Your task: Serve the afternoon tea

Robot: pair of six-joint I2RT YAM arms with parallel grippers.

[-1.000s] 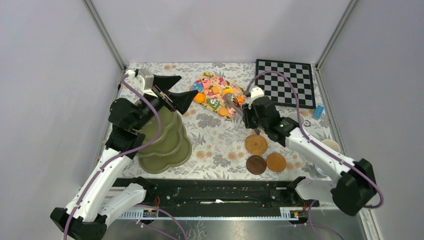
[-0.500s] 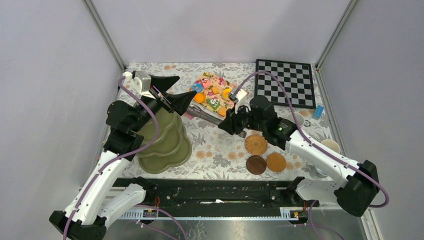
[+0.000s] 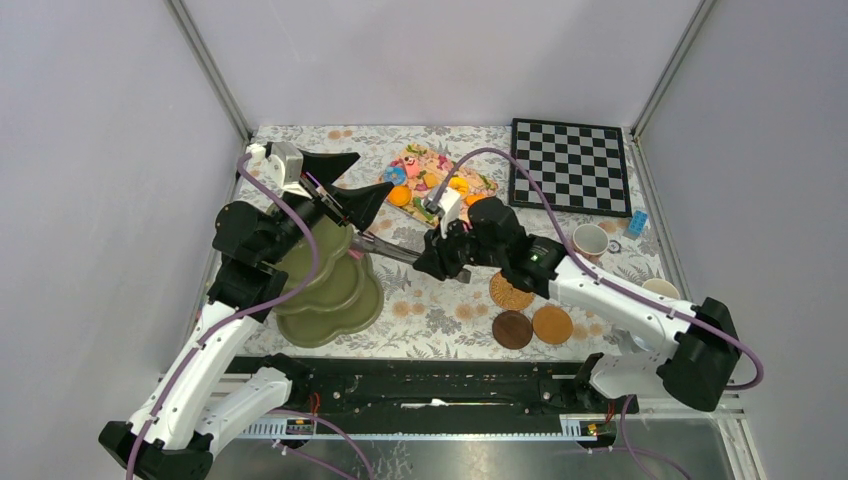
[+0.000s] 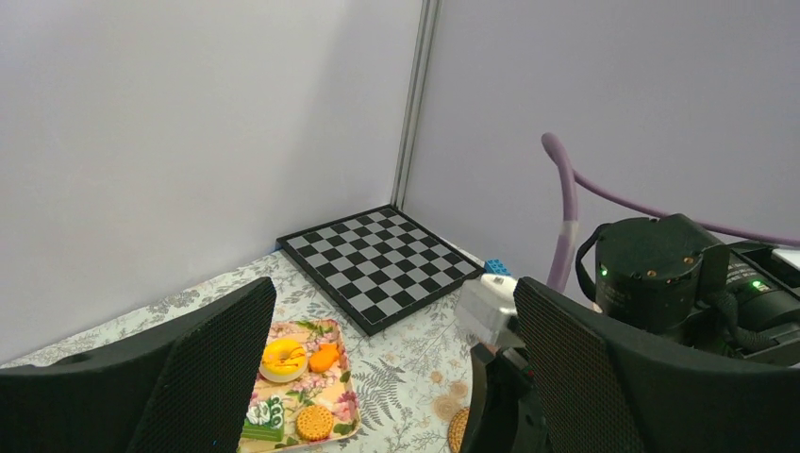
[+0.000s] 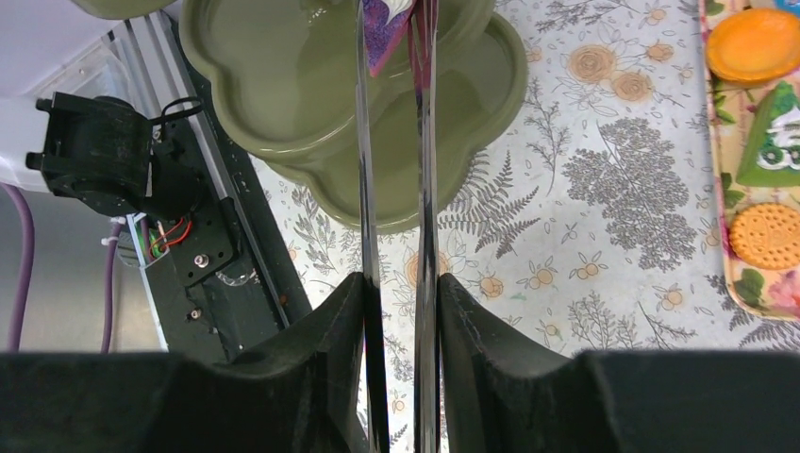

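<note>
Top external view gives you the right gripper (image 3: 432, 262) at the centre of the frame, clamped on the handle end of the metal tongs (image 3: 385, 247), which reach left to the edge of the green 3-tier stand (image 3: 335, 300). On the right wrist view you see the 2 tong arms running up the middle from between the fingers (image 5: 351, 321), pinching a pink-purple pastry (image 5: 387, 33) at the top edge, above the stand's tiers. Your left gripper (image 3: 345, 183) hangs over the stand at upper left, its fingers spread wide with nothing between them. The flowered tray (image 3: 420, 155) with more pastries lies at upper centre, the chessboard (image 3: 570, 165) at upper right. 3 coasters (image 3: 552, 325) sit at lower centre; 2 mugs (image 3: 590, 240) show at the right, apart from them.
</note>
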